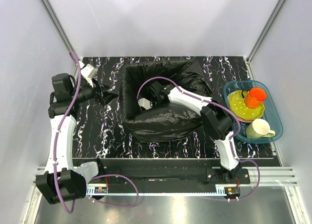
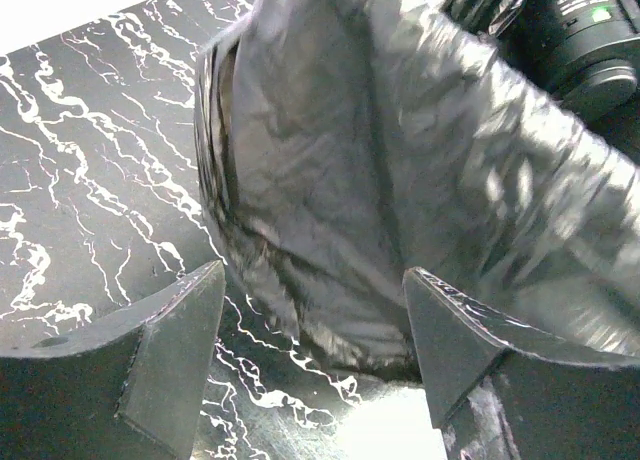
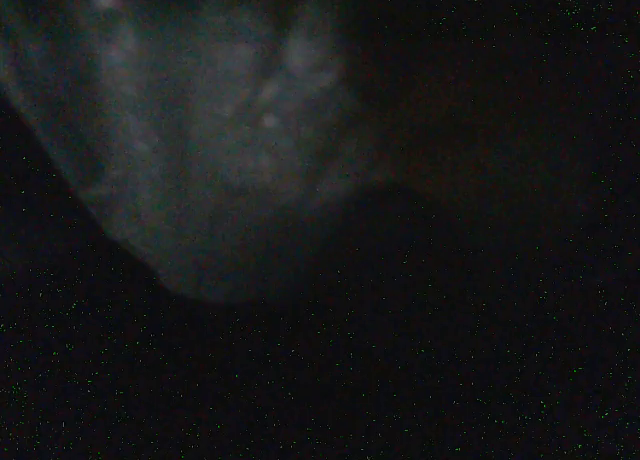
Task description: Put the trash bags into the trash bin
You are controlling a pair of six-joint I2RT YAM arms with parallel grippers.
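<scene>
Top external: wrinkly glossy black trash bag, open-topped; left hand released, grip of right hand unclear.

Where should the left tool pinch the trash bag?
Probably its left wall, near the top edge, approached from the left. The trash bag stands upright there with loose wrinkled film, and the open left tool faces that side; the right arm occupies the inside.

A lab robot cell: white panels on aluminium struts wall in a marble-print desk, two arms bolted to its front rail.
</scene>
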